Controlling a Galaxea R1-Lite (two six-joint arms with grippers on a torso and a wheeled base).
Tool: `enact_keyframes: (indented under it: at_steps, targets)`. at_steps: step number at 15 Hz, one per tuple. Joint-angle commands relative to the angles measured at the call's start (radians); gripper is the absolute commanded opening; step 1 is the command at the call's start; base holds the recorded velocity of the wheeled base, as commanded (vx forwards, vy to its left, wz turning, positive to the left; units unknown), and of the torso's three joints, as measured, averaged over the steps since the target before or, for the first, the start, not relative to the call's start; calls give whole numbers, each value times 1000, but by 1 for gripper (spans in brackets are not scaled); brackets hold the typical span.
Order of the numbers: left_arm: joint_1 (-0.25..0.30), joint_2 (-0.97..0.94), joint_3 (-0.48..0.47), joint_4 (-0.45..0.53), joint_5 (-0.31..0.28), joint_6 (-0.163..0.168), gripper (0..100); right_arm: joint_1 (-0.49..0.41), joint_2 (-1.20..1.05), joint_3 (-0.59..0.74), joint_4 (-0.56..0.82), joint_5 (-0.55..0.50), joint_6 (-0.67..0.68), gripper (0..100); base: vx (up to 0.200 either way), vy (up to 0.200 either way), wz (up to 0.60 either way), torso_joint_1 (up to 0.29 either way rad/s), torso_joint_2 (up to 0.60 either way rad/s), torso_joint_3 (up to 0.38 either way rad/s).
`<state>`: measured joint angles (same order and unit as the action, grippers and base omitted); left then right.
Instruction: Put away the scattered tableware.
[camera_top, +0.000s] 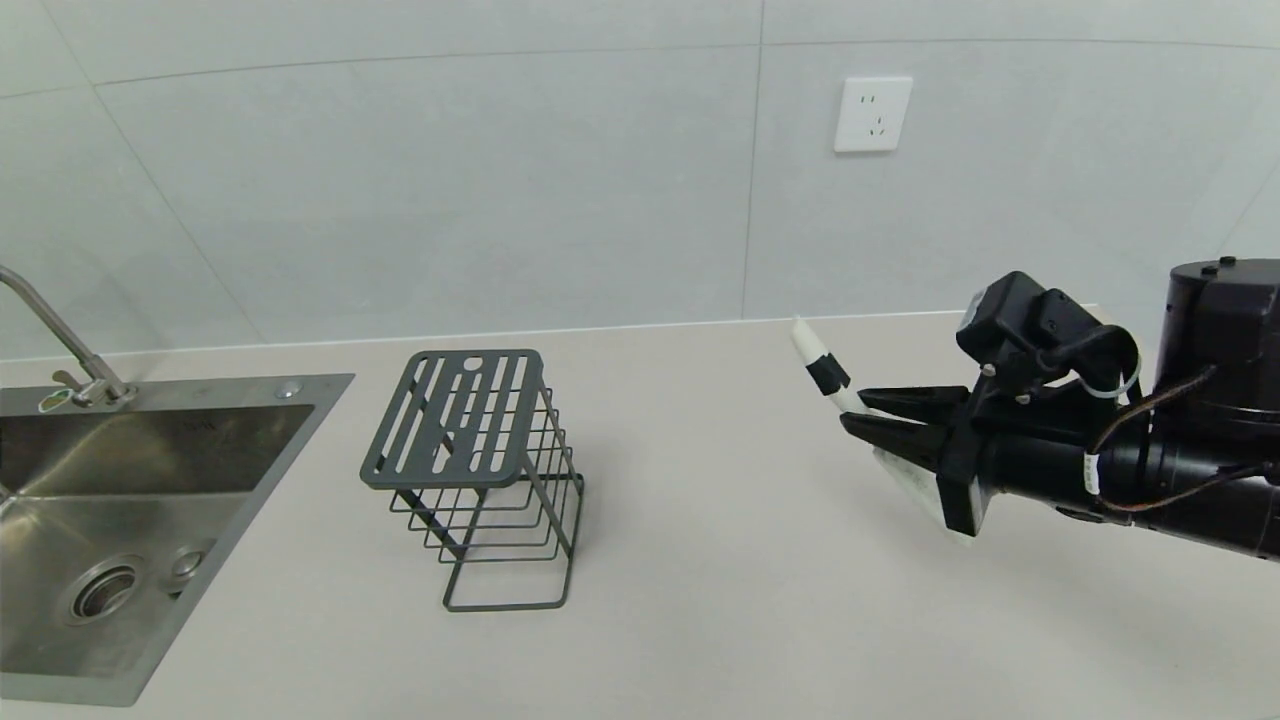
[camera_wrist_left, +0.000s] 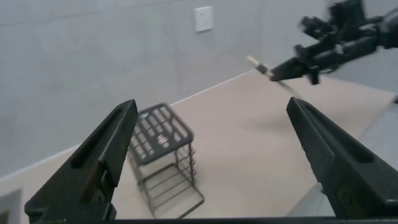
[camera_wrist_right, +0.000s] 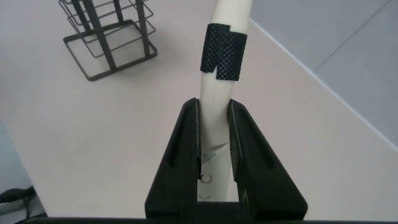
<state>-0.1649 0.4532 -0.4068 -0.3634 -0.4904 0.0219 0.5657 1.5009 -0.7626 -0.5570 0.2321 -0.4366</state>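
On the pale counter, the steel sink sits at the robot's left and the dark wire rack stands upright near the middle; by my reading its slotted top is where cutlery goes. Well to its right, the right gripper is clamped on a cream utensil, held above the counter handle-first for feeding in. A black textured band wraps the handle; the broader end is half hidden, possibly a spoon bowl. The left gripper hangs spread, holding nothing
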Motion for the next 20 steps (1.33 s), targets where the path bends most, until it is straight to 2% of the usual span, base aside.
enact_keyframes:
  at_steps: [1, 2, 4, 5, 6, 7, 8, 11, 13, 15, 18, 20]
  targets:
    - [-31, 196, -17, -101, -115, 32, 100, 2, -24, -15, 0, 9, -25, 0, 0, 0, 0, 0, 0, 0]
    - [-33, 274, -14, -172, -178, 62, 100, 2, -27, -12, -12, 29, -47, 0, 0, 0, 0, 0, 0, 0]
    - [-44, 383, 8, -259, -235, 99, 100, 2, -30, 29, -127, 84, -86, 0, 0, 0, 0, 0, 0, 0]
    - [-67, 429, 23, -292, -266, 110, 100, 3, -28, 58, -170, 130, -88, 0, 0, 0, 0, 0, 0, 0]
    - [-70, 435, 25, -298, -269, 112, 100, 3, -28, 66, -179, 144, -90, 0, 0, 0, 0, 0, 0, 0]
    - [-142, 524, 34, -387, -290, 128, 100, 3, -30, 124, -253, 231, -91, 0, 0, 0, 0, 0, 0, 0]
    - [-177, 568, 34, -451, -293, 136, 100, 3, -33, 143, -285, 257, -90, 0, 0, 0, 0, 0, 0, 0]
    - [-183, 696, 28, -657, -389, 138, 100, -1, -41, 150, -371, 388, -83, 0, 0, 0, 0, 0, 0, 0]
    - [-185, 795, 10, -786, -470, 141, 100, 0, -42, 154, -403, 447, -83, 0, 0, 0, 0, 0, 0, 0]
    - [-194, 900, -24, -882, -514, 138, 100, 0, -41, 147, -426, 484, -86, 0, 0, 0, 0, 0, 0, 0]
    - [-228, 1015, -84, -921, -531, 122, 100, 3, -30, 184, -485, 520, -100, 0, 0, 0, 0, 0, 0, 0]
    - [-283, 1067, -113, -928, -531, 89, 100, 5, -28, 189, -486, 533, -123, 0, 0, 0, 0, 0, 0, 0]
